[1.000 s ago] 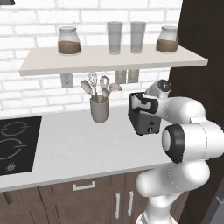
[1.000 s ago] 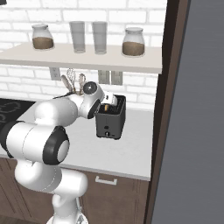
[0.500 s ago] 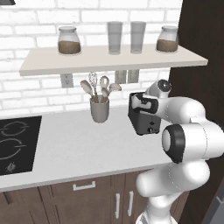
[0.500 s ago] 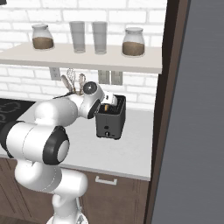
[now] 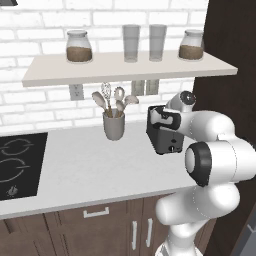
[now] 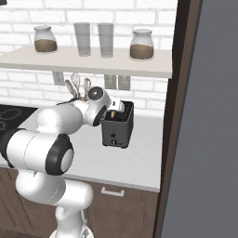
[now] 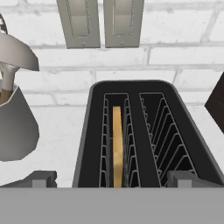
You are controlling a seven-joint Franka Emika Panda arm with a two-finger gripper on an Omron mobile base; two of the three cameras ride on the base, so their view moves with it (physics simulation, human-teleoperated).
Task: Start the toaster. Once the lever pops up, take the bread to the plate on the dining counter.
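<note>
Directly below my gripper (image 7: 112, 181), jaws spread wide and empty, sits the toaster (image 7: 131, 131); the bread (image 7: 117, 144) stands edge-up in its left slot, running straight away from me.

No readable text, label, brand, number or sign appears in any of the views. The small black boxy toaster (image 6: 118, 125) at the centre of the right base view has only tiny pale knobs on its front, with no legible marking. The black glass cooktop (image 5: 19, 165) at the left edge of the left base view bears pale ring outlines and a small mark at its near edge, too small to read as a character.
</note>
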